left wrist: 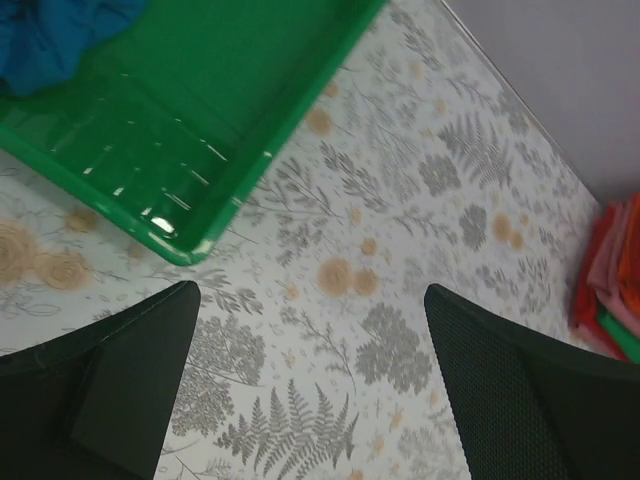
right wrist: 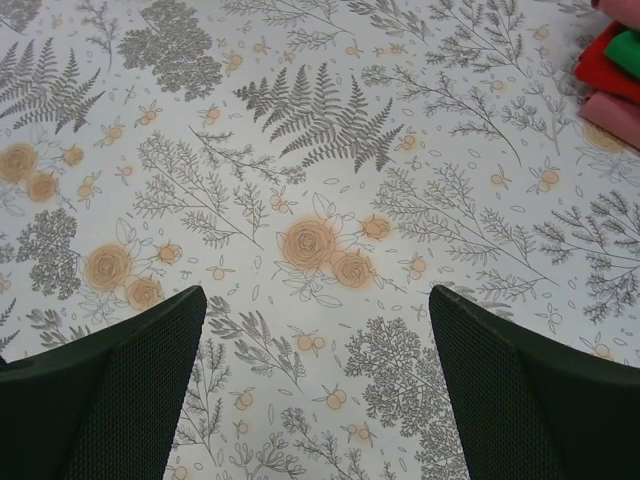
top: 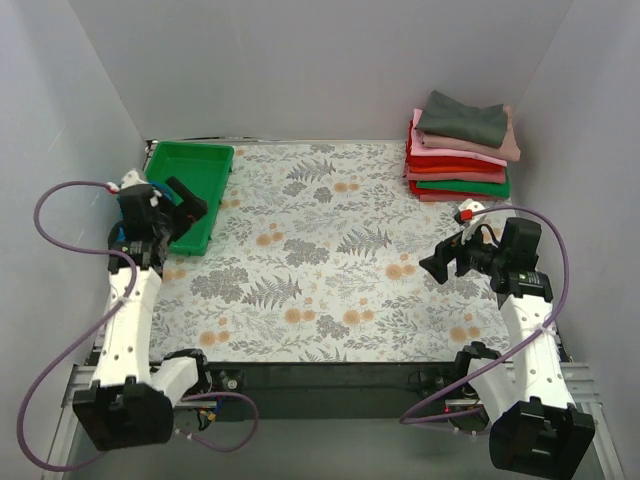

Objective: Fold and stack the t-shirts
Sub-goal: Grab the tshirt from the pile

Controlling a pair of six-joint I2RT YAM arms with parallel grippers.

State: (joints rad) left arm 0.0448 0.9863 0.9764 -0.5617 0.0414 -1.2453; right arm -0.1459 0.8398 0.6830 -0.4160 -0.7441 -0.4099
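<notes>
- Only your overhead view shows the whole stack of folded shirts (top: 462, 150), at the far right corner of the table (top: 320, 250). Grey lies on top, with pink, red and green layers beneath.
- Only your left wrist view clearly shows the blue shirt (left wrist: 50, 35), crumpled in the green tray (left wrist: 200, 120).
- Both wrist views catch just an edge of the stack.
- Your left gripper (top: 188, 205) hangs by the tray, jaws apart, holding nothing.
- Your right gripper (top: 445, 260) hovers over the flowered table, jaws apart, holding nothing.
</notes>
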